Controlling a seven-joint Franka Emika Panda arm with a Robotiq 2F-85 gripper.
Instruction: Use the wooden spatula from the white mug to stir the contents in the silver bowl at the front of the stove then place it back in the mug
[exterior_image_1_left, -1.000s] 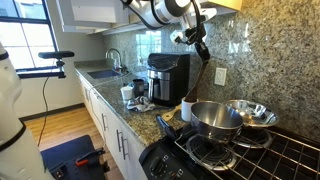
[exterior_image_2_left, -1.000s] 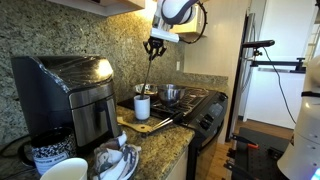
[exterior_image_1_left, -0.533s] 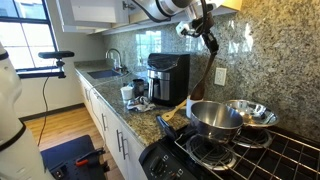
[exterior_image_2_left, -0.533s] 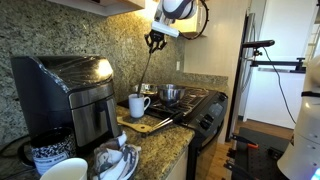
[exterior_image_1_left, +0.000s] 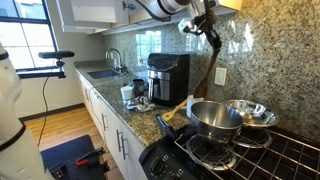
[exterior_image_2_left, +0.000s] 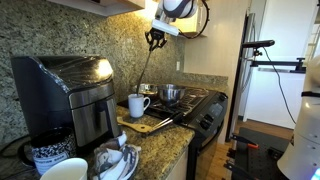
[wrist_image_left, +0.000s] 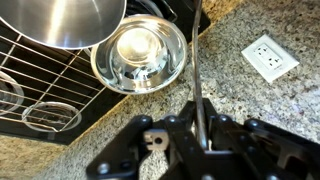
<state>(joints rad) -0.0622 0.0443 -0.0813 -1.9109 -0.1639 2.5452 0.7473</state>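
**Q:** Pincer?
**A:** The gripper (exterior_image_2_left: 154, 40) is high up under the cabinets, well above the counter (exterior_image_2_left: 165, 150). It is clenched on the top end of the wooden spatula (exterior_image_2_left: 147, 68). The wrist view confirms this: the fingers (wrist_image_left: 186, 128) press in on the thin shaft from both sides.

**Q:** How does the spatula lie?
**A:** It slants from the gripper down toward 7 o'clock. The lower end is inside the white mug (exterior_image_2_left: 137, 106).

**Q:** Mug position?
**A:** Upright, just beside the stove (exterior_image_2_left: 200, 100), to the left of the silver bowl (exterior_image_2_left: 171, 94).

**Q:** The bowl itself?
**A:** It sits on the front grate. In an exterior view it reads deep and dull grey (exterior_image_1_left: 215, 117), with the shallower shiny bowl (exterior_image_1_left: 250, 113) at its 3 o'clock. The rims are close; whether they touch is unclear. Its contents are not visible from any camera.

**Q:** Anything more from the wrist view?
**A:** The spatula shaft (wrist_image_left: 198, 60) runs straight toward 12 o'clock from the gripper (wrist_image_left: 203, 128). The shiny bowl (wrist_image_left: 140, 55) is at 11 o'clock of the gripper, and the silver bowl's wall (wrist_image_left: 60, 20) fills the 10 o'clock corner. A wall outlet (wrist_image_left: 265, 57) is at 3 o'clock of the shiny bowl.

**Q:** Surroundings?
**A:** An air fryer (exterior_image_1_left: 165, 78) stands on the counter at 9 o'clock of the silver bowl, well apart from it.
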